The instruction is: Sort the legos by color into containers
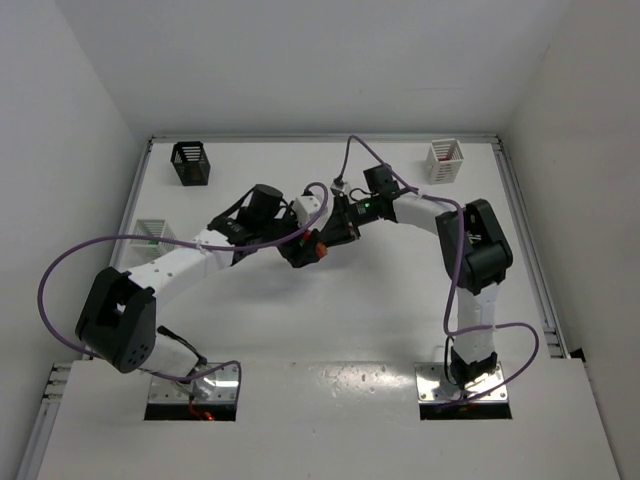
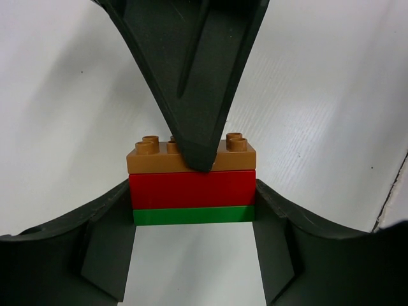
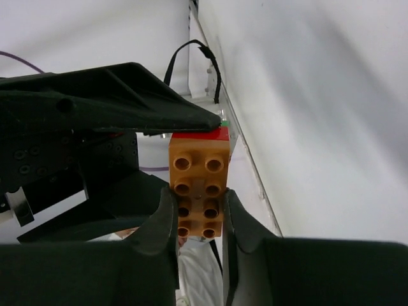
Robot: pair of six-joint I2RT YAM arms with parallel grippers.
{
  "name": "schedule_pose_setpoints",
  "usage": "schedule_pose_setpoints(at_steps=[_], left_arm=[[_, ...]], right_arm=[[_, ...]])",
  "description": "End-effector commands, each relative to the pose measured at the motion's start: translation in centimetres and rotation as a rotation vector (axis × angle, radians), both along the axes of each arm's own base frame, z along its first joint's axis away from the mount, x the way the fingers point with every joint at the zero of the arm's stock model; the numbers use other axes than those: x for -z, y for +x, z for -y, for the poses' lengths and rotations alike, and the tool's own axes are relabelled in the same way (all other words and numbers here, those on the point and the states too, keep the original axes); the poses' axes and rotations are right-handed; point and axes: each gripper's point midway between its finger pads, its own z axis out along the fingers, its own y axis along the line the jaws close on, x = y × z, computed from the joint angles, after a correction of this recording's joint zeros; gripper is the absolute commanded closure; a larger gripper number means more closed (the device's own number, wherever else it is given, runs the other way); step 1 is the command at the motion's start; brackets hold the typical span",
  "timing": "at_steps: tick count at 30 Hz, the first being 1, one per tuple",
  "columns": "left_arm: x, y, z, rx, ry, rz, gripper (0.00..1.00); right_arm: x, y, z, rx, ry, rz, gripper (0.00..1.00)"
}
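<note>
A lego stack [image 1: 318, 247] hangs in the air between both grippers above the table's middle. In the left wrist view it is a tan brick [image 2: 146, 159] on a red brick [image 2: 191, 189] on a thin green plate [image 2: 191, 215]. My left gripper [image 2: 193, 207] is shut on the red and green layers. My right gripper [image 3: 199, 213] is shut on the tan brick [image 3: 199, 169], with the red brick [image 3: 203, 134] beyond it. A black basket [image 1: 191, 163] stands at the far left, a white basket [image 1: 444, 161] at the far right, and another white basket [image 1: 150, 232] at the left edge.
The two arms cross the table's middle, with purple cables [image 1: 70, 260] looping off them. White walls close in the table on the left, the far side and the right. A raised rail [image 1: 528, 250] runs along the right edge.
</note>
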Motion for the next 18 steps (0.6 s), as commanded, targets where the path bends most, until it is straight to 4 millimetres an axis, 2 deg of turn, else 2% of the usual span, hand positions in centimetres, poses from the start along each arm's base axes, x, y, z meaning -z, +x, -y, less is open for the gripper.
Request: schedule_pose_setpoints(at_steps=[1,3,4,5,7,8,10,11,13,16,18], left_arm=[[-2.3,0.8,0.5,0.004,-0.055,0.061,0.76],[-2.5,0.6,0.2,-0.003,-0.054,0.071,0.77],[-1.3,0.0,-0.2,0.002,-0.033,0.049,0.77],[-1.8,0.0,-0.2,0.002,-0.04,0.06,0.77],[-1.4,-0.6,-0.7,-0.006,-0.029,0.053,0.77],[-0.6,-0.9,-1.0,0.0,-0.015,0.043,0.78],[-0.7,-1.6,-1.4,0.0,-0.016,0.044,0.78],[0.3,-2.1,-1.7,0.0,-0.001,0.019,0.78],[-0.2,-2.2,-2.0,-0.003,-0.001,0.045,0.78],[0.3,-2.1,-2.8,-0.026,0.005,0.036,0.78],[0.0,-1.9,-3.1,-0.036,0.0,0.044,0.78]], right_arm=[[-0.7,0.9,-0.2,0.0,0.036,0.039,0.92],[-1.3,1.4,0.0,0.012,0.046,0.059,0.95],[-1.2,2.0,0.6,0.029,0.047,0.068,0.97],[-1.1,2.4,0.9,0.045,0.04,0.071,0.97],[-1.0,3.2,1.7,0.074,0.032,0.074,0.97],[-1.5,4.4,2.4,0.097,0.039,0.106,0.98],[-1.2,5.7,3.2,0.133,0.022,0.124,0.98],[-1.0,6.8,3.8,0.153,0.015,0.145,0.98],[0.0,7.9,4.3,0.181,-0.019,0.151,0.98],[2.1,9.4,4.4,0.2,-0.085,0.162,0.98],[4.0,10.3,3.8,0.175,-0.2,0.248,0.98]])
